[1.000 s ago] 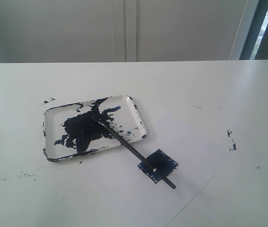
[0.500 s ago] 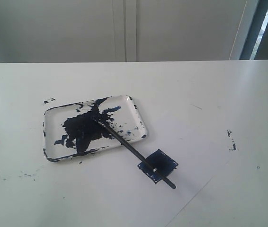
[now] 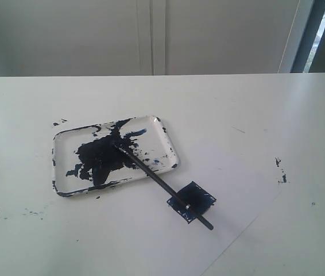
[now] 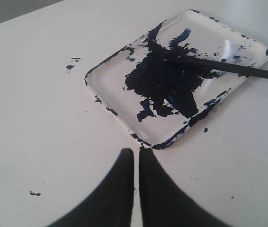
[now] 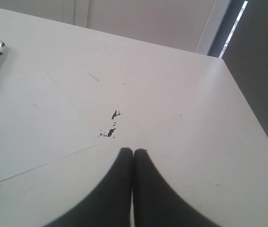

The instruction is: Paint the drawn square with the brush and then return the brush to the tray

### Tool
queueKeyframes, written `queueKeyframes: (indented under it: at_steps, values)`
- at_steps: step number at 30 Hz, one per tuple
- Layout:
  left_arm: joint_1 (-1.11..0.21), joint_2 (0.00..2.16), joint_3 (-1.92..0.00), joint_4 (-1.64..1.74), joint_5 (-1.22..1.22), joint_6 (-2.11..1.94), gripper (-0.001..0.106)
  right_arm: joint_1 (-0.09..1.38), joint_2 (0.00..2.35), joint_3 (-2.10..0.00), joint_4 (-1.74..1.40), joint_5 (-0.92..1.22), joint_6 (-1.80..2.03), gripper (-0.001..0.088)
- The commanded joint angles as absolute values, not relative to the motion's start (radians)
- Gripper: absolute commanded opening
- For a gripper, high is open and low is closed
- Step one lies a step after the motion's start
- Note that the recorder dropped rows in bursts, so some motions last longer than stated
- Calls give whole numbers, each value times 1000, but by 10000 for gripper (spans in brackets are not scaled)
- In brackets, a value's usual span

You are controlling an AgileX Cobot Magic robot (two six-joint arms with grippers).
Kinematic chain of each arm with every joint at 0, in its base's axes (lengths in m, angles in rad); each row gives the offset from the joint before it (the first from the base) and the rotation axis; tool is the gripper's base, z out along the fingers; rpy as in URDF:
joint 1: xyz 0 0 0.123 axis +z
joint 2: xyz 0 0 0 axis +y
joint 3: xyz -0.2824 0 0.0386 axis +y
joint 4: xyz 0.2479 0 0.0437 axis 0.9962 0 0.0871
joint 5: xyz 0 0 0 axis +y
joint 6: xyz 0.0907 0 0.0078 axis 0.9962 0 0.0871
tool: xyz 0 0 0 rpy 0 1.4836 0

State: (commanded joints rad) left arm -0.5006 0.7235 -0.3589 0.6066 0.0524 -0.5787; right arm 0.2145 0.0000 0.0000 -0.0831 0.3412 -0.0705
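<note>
Presently the brush [image 3: 162, 184] is laid slantwise, its tip in the dark blotch of the tray [image 3: 65, 152] and its handle crossing the tray's rim and the blue-smeared drawn square [image 3: 200, 194] toward the worktop's [image 3: 254, 115] near edge. The left pincer [image 4: 136, 151] is seen clenched and empty beside the tray. The right pincer [image 5: 133, 151] is likewise clenched, near paint specks [image 5: 110, 128] by the right edge.

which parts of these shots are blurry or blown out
Exterior view: soft overall, the white table nearly washed out. Left wrist view: the left gripper is a dark, unfocused silhouette; the tray is sharper. Right wrist view: the right gripper likewise dark and blurred.
</note>
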Motion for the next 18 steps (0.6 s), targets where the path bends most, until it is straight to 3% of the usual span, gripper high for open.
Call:
queueKeyframes:
  at_steps: [5, 12, 18]
  values:
    - [-496, 605, -347, 609, 183, -527, 114, 215, 0, 0, -83, 341, -70, 0]
    - [-230, 412, -20, 570, -247, -543, 114, 215, 0, 0, -83, 341, -70, 0]
    - [-130, 261, 0, 570, -218, -557, 114, 215, 0, 0, -83, 341, -70, 0]
